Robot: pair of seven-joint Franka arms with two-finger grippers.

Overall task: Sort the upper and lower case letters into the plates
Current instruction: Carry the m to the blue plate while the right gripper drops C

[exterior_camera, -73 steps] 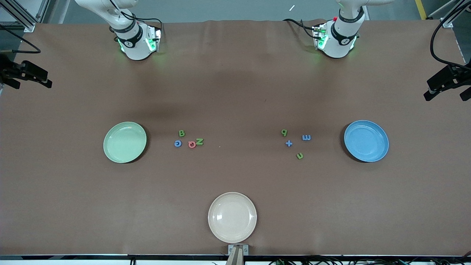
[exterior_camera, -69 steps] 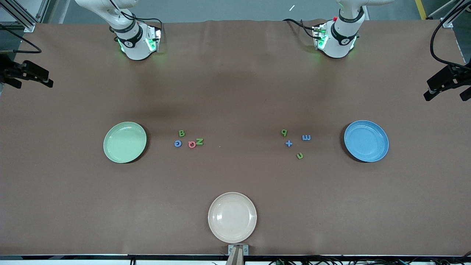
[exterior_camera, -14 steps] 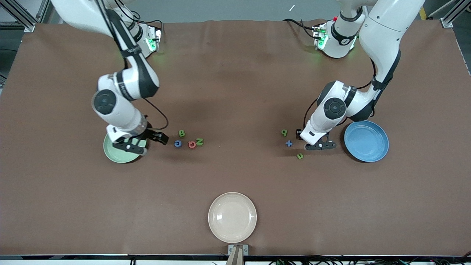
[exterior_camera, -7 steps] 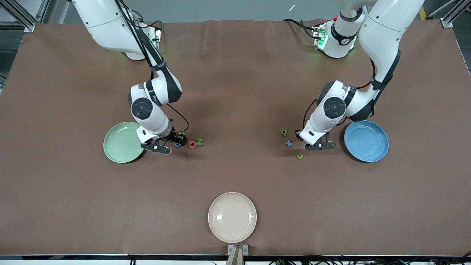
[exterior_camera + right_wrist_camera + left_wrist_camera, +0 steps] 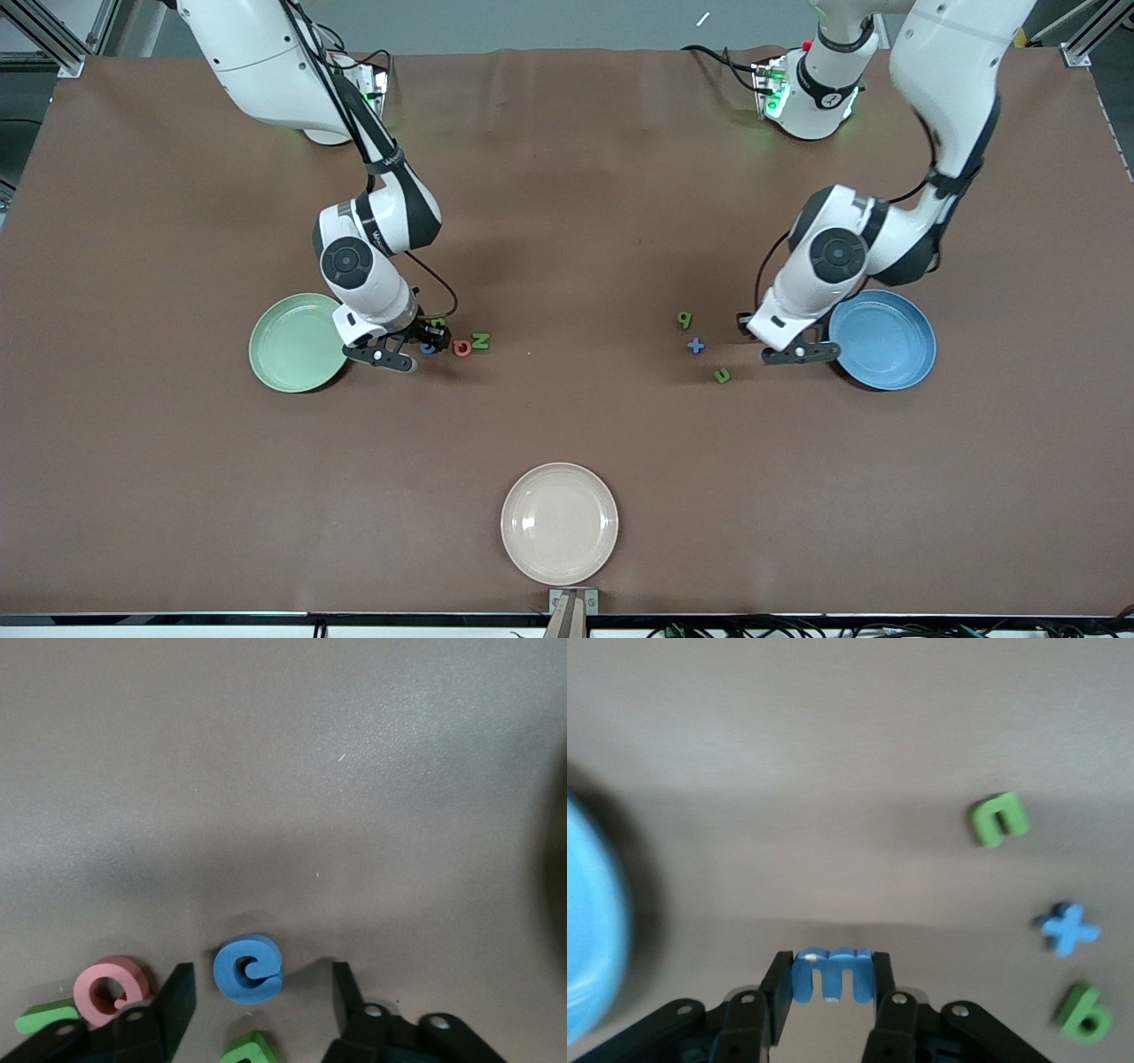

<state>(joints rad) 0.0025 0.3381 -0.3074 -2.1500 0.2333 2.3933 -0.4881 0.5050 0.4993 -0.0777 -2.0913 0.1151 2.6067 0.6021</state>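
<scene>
Brown bench: three plates—pale green plate (image 5: 297,344) toward the right arm's end, blue plate (image 5: 886,339) toward the left arm's, cream plate (image 5: 559,523) at the camera edge. Left gripper (image 5: 833,992) pinches blue m (image 5: 833,974) beside the blue plate—thin grip, could slip. Right gripper (image 5: 257,1001) spread around blue G (image 5: 247,968); may nudge red Q (image 5: 114,987). Eight letters.

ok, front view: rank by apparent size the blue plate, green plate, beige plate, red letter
1. beige plate, slightly largest, though it lies nearest the camera, so unsure.
2. blue plate and green plate look alike; both partly covered by arms.
3. red letter, far smaller.
</scene>
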